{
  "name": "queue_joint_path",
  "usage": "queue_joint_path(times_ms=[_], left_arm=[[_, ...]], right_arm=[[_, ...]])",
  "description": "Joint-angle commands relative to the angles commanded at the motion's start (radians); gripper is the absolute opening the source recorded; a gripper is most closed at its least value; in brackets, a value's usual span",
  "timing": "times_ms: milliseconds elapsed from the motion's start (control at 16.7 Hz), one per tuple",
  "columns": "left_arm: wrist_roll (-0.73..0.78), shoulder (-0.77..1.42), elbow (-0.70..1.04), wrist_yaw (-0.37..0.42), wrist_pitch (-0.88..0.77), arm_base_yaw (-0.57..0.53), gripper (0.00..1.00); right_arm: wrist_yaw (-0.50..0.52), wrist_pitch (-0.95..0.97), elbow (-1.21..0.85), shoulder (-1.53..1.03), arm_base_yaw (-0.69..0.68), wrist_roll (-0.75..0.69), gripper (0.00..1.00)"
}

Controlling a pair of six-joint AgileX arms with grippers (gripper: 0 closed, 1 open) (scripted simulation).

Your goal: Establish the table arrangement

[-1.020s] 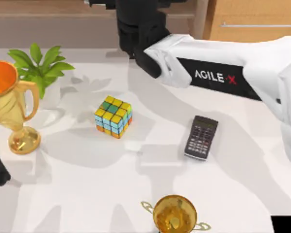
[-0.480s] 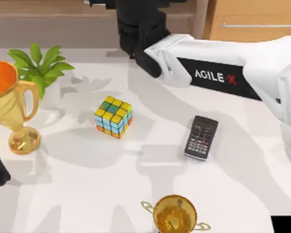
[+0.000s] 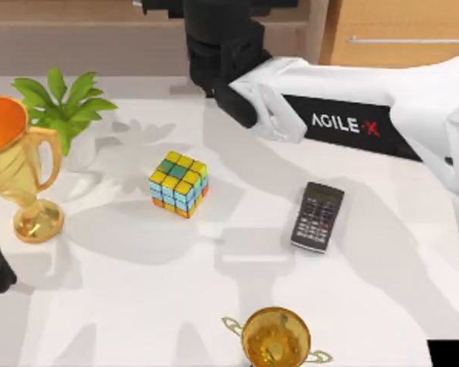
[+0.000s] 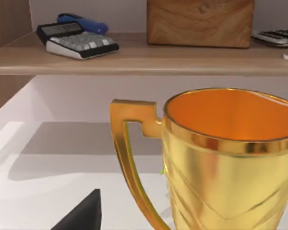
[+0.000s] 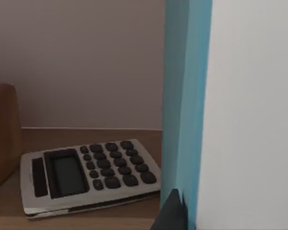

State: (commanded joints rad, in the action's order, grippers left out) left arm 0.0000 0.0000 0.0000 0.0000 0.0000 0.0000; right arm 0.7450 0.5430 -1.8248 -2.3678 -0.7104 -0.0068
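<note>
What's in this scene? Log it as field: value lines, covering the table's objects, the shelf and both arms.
surface: white table
centre: colour cube, standing apart from the rest
right of the cube: dark calculator, lying flat
left edge: gold trophy, upright, beside a green plant
front edge: second gold trophy, seen from above
shelf: wooden shelf holding a grey calculator and a wooden block
right arm: reaches over the table's far side toward the shelf
left arm: at the table's left edge, near the trophy
</note>
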Motion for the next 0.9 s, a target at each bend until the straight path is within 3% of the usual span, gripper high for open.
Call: queue_joint_path(times_ms=[600, 900], left_arm=[[0.000, 0.000, 0.000, 0.000, 0.000, 0.000, 1.00], [0.000, 0.000, 0.000, 0.000, 0.000, 0.000, 1.00]], right_arm=[[0.031, 0.028, 0.118, 0.092, -0.033, 0.003, 0.00], [-0.024, 0.032, 0.235, 0.185, 0.000, 0.069, 0.00]])
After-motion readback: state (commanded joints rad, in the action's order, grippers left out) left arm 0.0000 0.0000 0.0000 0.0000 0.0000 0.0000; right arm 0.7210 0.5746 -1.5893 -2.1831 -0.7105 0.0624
